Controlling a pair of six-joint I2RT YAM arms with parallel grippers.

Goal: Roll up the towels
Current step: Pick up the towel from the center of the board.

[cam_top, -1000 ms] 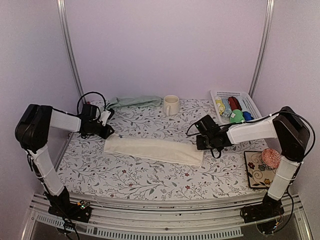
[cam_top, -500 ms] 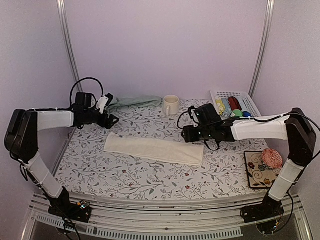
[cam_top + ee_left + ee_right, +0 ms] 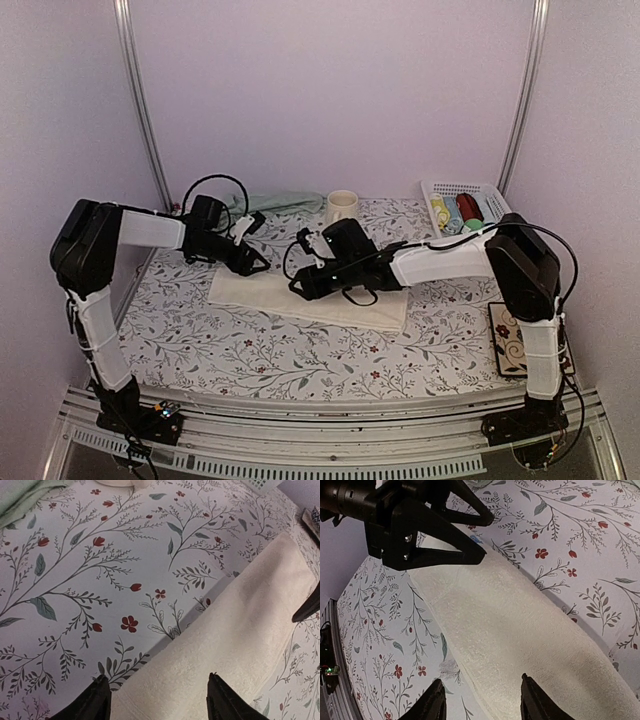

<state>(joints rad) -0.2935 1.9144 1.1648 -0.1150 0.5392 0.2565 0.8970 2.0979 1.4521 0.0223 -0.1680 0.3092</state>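
Observation:
The cream towel (image 3: 365,304) lies flat as a long folded strip across the middle of the flowered table. The pale green towel (image 3: 285,201) is bunched at the back, next to the mug. My left gripper (image 3: 257,263) hangs open over the strip's left end; its fingers (image 3: 95,702) straddle the cream towel's (image 3: 240,630) far edge. My right gripper (image 3: 298,286) has reached across to the strip's left part and is open just above the cream towel (image 3: 520,630), straddling its near edge, close to the left gripper (image 3: 482,536). Neither holds anything.
A cream mug (image 3: 342,206) stands at the back centre. A white basket (image 3: 482,190) with several coloured items sits at the back right. A patterned tray (image 3: 506,335) lies at the right edge, partly behind the right arm.
Both grippers have opened. The right arm has swept left along the cream towel from its right end to its left part. The left arm has moved right, over the towel's left end.

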